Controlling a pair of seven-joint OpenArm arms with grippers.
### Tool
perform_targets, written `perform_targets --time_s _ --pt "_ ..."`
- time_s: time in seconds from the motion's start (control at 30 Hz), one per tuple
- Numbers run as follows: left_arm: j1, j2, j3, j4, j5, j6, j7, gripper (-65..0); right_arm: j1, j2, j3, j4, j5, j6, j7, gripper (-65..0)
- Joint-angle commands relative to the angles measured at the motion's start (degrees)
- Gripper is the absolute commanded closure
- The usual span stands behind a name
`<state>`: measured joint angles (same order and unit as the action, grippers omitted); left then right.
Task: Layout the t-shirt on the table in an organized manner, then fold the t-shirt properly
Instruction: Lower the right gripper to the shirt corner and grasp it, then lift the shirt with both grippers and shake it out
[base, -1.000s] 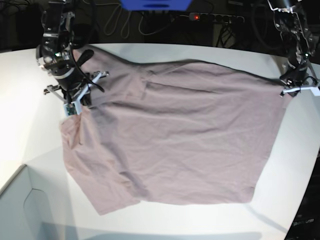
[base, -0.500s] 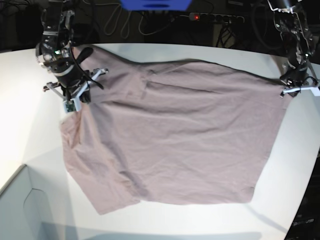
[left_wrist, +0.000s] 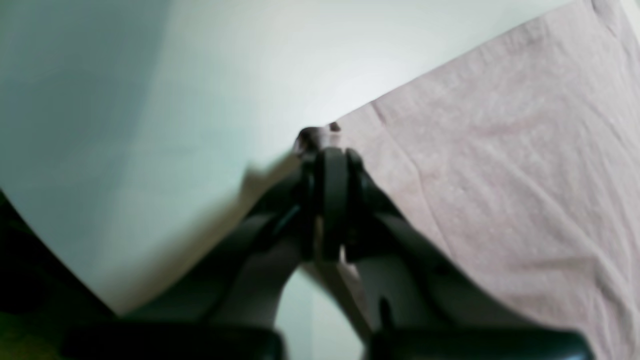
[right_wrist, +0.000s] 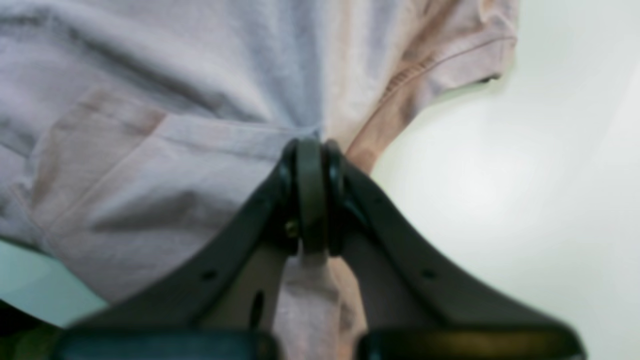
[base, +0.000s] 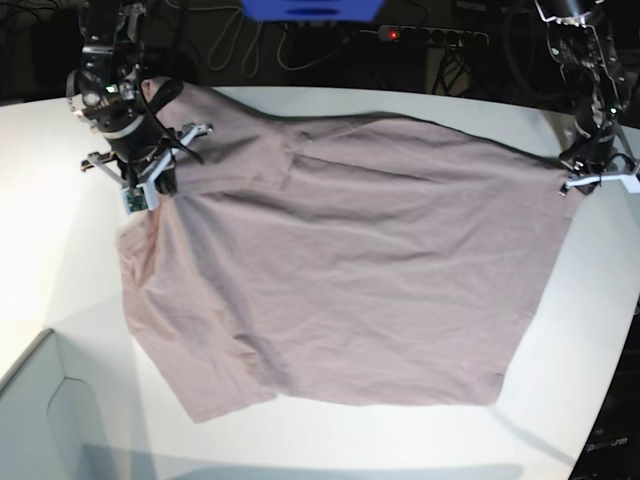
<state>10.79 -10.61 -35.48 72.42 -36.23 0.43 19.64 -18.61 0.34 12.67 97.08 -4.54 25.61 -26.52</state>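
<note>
The mauve t-shirt (base: 340, 270) lies spread over most of the white table (base: 50, 220), stretched between my two arms. My right gripper (base: 160, 185), on the left of the base view, is shut on a bunch of the t-shirt (right_wrist: 165, 150) near a sleeve, its hemmed edge showing up right in the right wrist view. The right gripper (right_wrist: 311, 145) pinches a fold that runs down between the fingers. At the far right, my left gripper (base: 572, 180) is shut on the shirt's corner. The left gripper (left_wrist: 327, 150) grips the edge of the t-shirt (left_wrist: 500, 165) above the table (left_wrist: 200, 100).
A pale grey-blue box corner (base: 50, 420) sits at the front left. Dark cables and a power strip (base: 430, 36) run behind the table's back edge. The table's curved edge (base: 600, 400) drops off at the front right.
My right gripper has pulled its bunch of shirt slightly toward the far left corner, tightening the cloth there. The left gripper has stayed where it was.
</note>
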Motion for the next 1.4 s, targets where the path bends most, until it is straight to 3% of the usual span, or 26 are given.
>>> perform_targets --time_s 0.0,0.2,0.3,0.4,0.53,0.77,1.0,1.3,1.37 --pt "-0.3 -0.9 -0.3 1.0 0.0 -0.3 -1.0 0.0 0.1 0.4 -0.1 1.2 0.4 -0.1 1.2 -2.9" --pt "-0.3 -0.9 -0.3 1.0 0.0 -0.3 -1.0 0.0 0.1 0.2 0.0 1.1 0.4 -0.1 1.3 -18.5" --pt "-0.2 -0.9 -0.3 1.0 0.0 -0.3 -1.0 0.0 0.1 0.2 0.1 1.1 0.4 -0.1 1.4 -20.9" --pt "-0.2 -0.9 -0.3 1.0 0.0 -0.3 -1.0 0.0 0.3 0.1 0.3 1.1 0.4 -0.1 1.5 -16.1" --pt "-0.2 -0.9 -0.3 1.0 0.0 -0.3 -1.0 0.0 0.4 0.1 0.4 1.2 0.4 -0.1 1.5 0.0" --pt "-0.2 -0.9 -0.3 1.0 -0.1 -0.3 -1.0 0.0 -2.1 0.1 0.5 4.2 0.5 -0.1 1.7 0.0" --pt "1.9 1.1 -5.8 4.9 -0.1 -0.3 -1.0 0.0 -12.5 0.1 -0.1 15.2 2.5 0.4 1.7 0.0" --pt "6.0 1.5 -8.1 12.6 -0.1 -0.3 -1.0 0.0 -22.9 -1.3 -3.7 17.5 4.8 13.6 1.7 0.0" --pt "6.6 1.5 -8.2 13.2 -0.1 -0.3 -1.0 0.0 -23.4 -1.3 -5.1 17.3 4.8 14.4 1.7 0.0"
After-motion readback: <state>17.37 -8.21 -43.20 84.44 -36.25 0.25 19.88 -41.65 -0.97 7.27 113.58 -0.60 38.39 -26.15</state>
